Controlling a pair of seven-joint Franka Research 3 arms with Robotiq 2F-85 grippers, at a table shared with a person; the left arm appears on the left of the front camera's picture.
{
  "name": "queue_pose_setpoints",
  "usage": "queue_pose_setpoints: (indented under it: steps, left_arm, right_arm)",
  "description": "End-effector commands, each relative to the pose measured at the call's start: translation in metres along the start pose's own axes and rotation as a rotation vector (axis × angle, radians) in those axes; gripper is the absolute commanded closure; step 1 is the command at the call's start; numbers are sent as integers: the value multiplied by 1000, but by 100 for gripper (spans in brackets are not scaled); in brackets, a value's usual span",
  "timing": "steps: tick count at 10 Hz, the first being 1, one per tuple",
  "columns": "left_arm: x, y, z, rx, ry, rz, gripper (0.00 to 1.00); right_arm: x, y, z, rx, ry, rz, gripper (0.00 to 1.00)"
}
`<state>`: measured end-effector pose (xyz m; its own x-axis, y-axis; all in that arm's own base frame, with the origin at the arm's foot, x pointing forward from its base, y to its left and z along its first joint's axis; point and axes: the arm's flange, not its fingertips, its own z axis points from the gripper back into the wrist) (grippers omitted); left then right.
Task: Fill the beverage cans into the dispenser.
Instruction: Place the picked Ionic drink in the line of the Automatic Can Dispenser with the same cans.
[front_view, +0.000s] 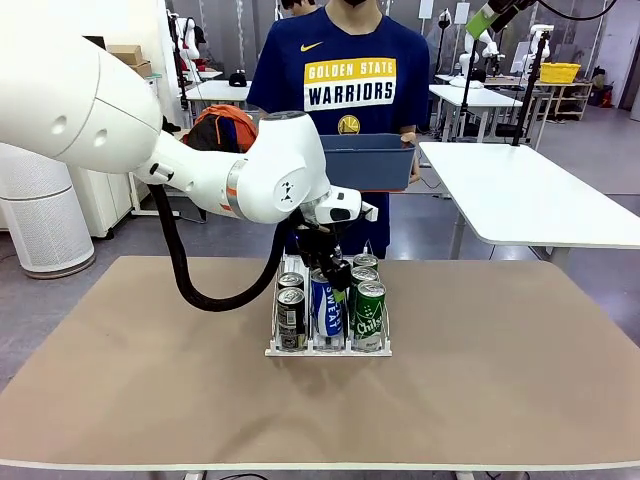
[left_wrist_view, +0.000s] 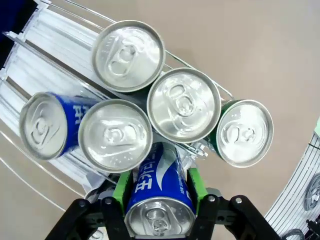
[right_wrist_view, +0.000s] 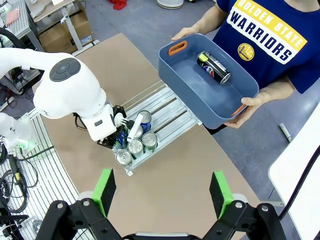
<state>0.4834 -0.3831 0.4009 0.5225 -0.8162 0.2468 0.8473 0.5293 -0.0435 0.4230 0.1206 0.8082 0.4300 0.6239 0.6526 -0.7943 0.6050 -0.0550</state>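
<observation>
**Left gripper** (left_wrist_view: 159, 176) jaws clamped on a blue can (left_wrist_view: 160, 200). Its green pads (left_wrist_view: 121, 187) press the can's two sides, and the silver top faces the wrist camera. Just beyond it, five more beverage cans (left_wrist_view: 183, 104) crowd together with their tops up. One of these is blue (left_wrist_view: 45, 125) and stands in the middle lane. Another is green (left_wrist_view: 245, 132) and stands at the outer side.

From the front, the gripper hangs over the middle lane at the robot's end of the dispenser (front_view: 328, 348). There a blue can (front_view: 326, 310) stands between a black can (front_view: 291, 320) and a green can (front_view: 368, 315), with more cans lined up behind in the outer lanes. Whether the gripped can rests on the rack cannot be told. The far stretch of the lanes (right_wrist_view: 172, 112) lies bare.

The white left arm (front_view: 270, 180) sweeps in from the left and bends down over the rack, a black cable looping beneath it.

**Right gripper** (right_wrist_view: 161, 175) is poised high above the table with its jaws wide apart and nothing between them.

Across the table, a person holds a blue-grey bin (right_wrist_view: 175, 70) in both hands, above the far edge. One black can (right_wrist_view: 214, 66) lies on its side in the bin.

The dispenser sits near the middle of the tan table (front_view: 500, 380), with open tabletop to its left, right and near side. A white table (front_view: 530, 195) stands well apart behind on the right.
</observation>
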Motion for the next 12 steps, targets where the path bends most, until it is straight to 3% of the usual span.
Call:
queue_pose_setpoints:
  steps: [1,7,8,9,10,11,12]
  left_arm:
    - [7,3,8,-52,3,-42,43]
    - [5,-6,-2,-34,32,-15,43]
    - [4,-10,-2,-24,34,-24,23]
    - [4,-12,0,-14,37,-15,23]
    - [3,-14,5,-4,42,-15,3]
    - [2,-14,10,11,46,-13,22]
    - [3,-15,15,23,48,-11,0]
  right_arm:
    - [-1,0,0,3,-1,0,0]
    - [-1,0,0,3,-1,0,0]
    - [-1,0,0,3,-1,0,0]
    - [-1,0,0,3,-1,0,0]
    - [-1,0,0,3,-1,0,0]
    - [-1,0,0,3,-1,0,0]
    - [-1,0,0,3,-1,0,0]
